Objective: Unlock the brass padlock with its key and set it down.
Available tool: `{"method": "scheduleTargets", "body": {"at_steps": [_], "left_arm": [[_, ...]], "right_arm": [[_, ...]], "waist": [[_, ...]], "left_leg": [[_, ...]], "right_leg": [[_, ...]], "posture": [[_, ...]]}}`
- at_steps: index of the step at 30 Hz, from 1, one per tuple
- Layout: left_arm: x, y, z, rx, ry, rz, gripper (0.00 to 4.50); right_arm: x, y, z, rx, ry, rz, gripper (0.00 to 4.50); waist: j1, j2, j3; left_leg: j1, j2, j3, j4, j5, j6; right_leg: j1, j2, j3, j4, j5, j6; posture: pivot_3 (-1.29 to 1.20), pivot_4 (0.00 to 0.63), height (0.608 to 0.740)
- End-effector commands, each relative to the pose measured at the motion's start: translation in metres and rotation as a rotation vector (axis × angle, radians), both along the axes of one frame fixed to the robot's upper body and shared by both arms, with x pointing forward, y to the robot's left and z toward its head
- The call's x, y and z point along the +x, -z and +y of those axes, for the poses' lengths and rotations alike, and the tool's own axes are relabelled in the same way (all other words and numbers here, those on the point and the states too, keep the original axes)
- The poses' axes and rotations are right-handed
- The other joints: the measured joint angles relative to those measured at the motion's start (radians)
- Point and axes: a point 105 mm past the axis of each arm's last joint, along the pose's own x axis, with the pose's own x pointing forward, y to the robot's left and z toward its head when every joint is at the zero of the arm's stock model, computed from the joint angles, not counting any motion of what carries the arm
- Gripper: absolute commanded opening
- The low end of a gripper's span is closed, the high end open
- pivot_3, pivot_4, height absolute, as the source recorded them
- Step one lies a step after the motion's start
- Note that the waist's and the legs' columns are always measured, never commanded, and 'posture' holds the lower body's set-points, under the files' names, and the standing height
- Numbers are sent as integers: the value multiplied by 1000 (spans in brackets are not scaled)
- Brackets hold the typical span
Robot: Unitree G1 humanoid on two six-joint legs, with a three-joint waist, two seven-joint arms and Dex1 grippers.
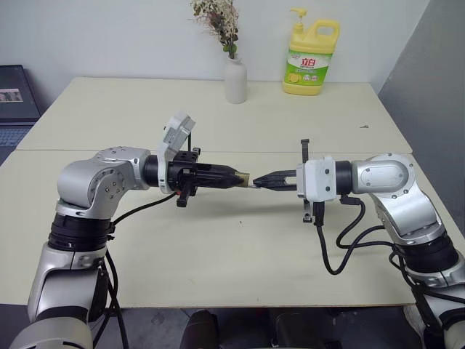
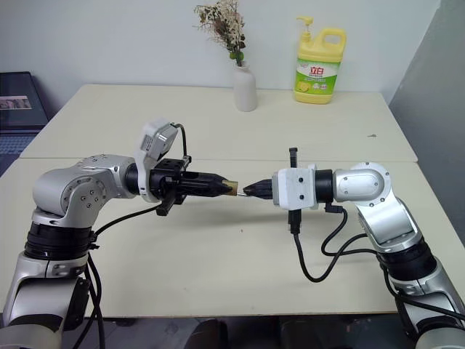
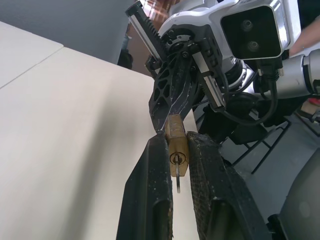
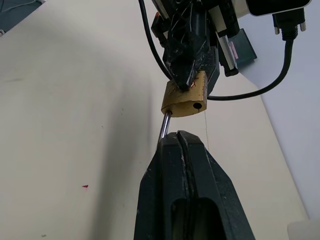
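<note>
Padlock held in mid-air between both grippers, above the table.

Left gripper (image 1: 236,177) pinches the brass padlock (image 3: 177,145) between its two fingers (image 3: 150,190), pointing toward the right arm. Key (image 3: 177,175) sits in the keyhole on the padlock's near face in the left wrist view, blade hanging out. Right gripper (image 1: 261,179) has its fingers pressed together, tips at the padlock's far end, beside the silver shackle (image 4: 165,125), which has one leg out of the body. Table (image 1: 218,254) lies below. Vase (image 1: 235,78) and yellow soap bottle (image 1: 311,58) stand at the far edge.
</note>
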Motion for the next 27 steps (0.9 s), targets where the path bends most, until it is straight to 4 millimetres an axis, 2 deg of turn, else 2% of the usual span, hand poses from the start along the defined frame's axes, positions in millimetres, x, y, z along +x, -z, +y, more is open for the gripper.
{"method": "scheduleTargets", "body": {"at_steps": [1, 20, 24, 27], "left_arm": [[-5, -19, 3, -42, 12, -66, 151], [-1, -19, 3, -50, -15, -63, 151], [7, -13, 5, -52, -66, -47, 151], [14, 4, 9, -24, -117, -12, 151]], "right_arm": [[-7, 2, 4, -9, -39, 0, 0], [-15, 10, -1, -26, -40, 49, 0], [-23, 22, -16, -105, -14, 75, 0], [-31, 20, -25, -113, 18, 107, 0]], "waist": [[0, 0, 0], [0, 0, 0], [3, 0, 0], [6, 0, 0]], "left_leg": [[0, 0, 0, 0, 0, 0], [0, 0, 0, 0, 0, 0], [0, 0, 0, 0, 0, 0], [0, 0, 0, 0, 0, 0]], "right_leg": [[0, 0, 0, 0, 0, 0], [0, 0, 0, 0, 0, 0], [0, 0, 0, 0, 0, 0], [0, 0, 0, 0, 0, 0]], "posture": [[0, 150, 740], [0, 150, 740], [0, 150, 740], [0, 150, 740]]}}
